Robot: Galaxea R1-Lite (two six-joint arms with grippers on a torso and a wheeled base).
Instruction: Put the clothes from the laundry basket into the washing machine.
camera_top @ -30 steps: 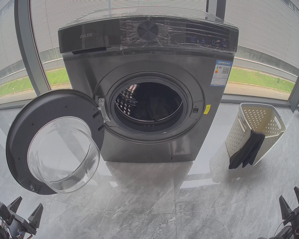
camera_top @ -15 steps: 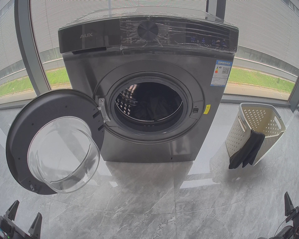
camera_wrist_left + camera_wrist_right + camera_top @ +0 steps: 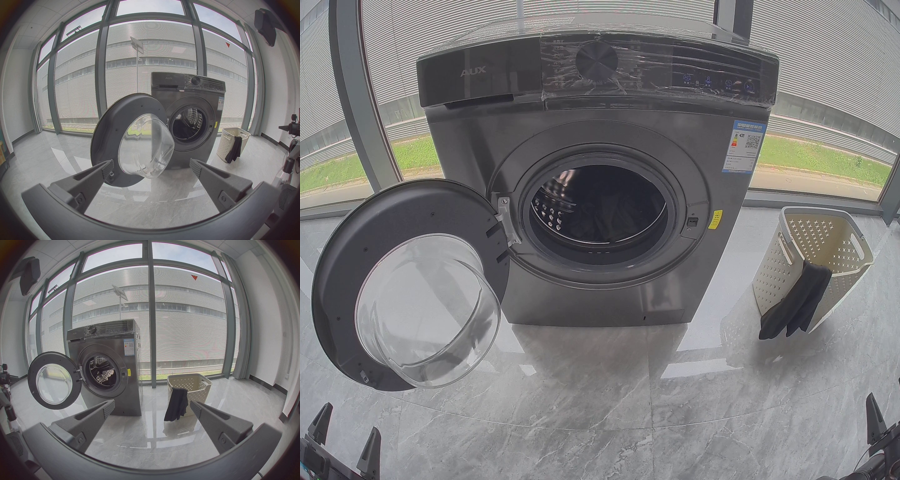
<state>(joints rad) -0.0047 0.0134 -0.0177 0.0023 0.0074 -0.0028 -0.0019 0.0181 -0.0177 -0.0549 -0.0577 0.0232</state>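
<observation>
Black cloth garment [image 3: 799, 297] hangs over the rim of the white perforated plastic laundry basket [image 3: 824, 211], beside the grey open-doored washing machine [image 3: 487, 137]. My left gripper [image 3: 150, 165] and right gripper [image 3: 151, 405] sit well back from it, spread wide and empty. I fear tugging the garment could tip the basket.

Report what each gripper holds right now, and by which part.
Nothing is held. The left gripper and right gripper are both open and empty; the black garment hangs untouched over the rim of the laundry basket.
</observation>
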